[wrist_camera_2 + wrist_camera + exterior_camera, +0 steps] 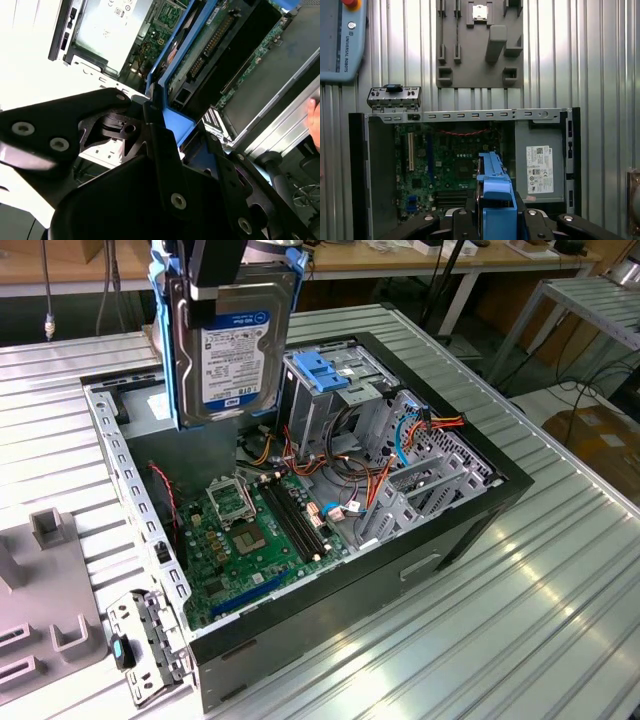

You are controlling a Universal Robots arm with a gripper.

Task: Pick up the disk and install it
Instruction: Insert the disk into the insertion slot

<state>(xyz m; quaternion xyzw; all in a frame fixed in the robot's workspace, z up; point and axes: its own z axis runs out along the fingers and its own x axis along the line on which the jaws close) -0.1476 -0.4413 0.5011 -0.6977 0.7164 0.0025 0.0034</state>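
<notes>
The disk, silver-grey with a white and blue label and blue rails, hangs upright in the air above the open computer case, near its back corner at the exterior view's left. My gripper is shut on the disk's upper end. In the first wrist view the disk shows edge-on with its blue rails, held by the gripper over the motherboard. The second wrist view has the disk reaching out from the gripper. The drive cage with its light-blue latch stands just to the disk's right in the exterior view.
A grey box with a white sticker fills one corner of the case. Cable bundles lie beside the cage. A grey fixture plate and a loose metal bracket sit on the ribbed table. A hand shows at the frame's edge.
</notes>
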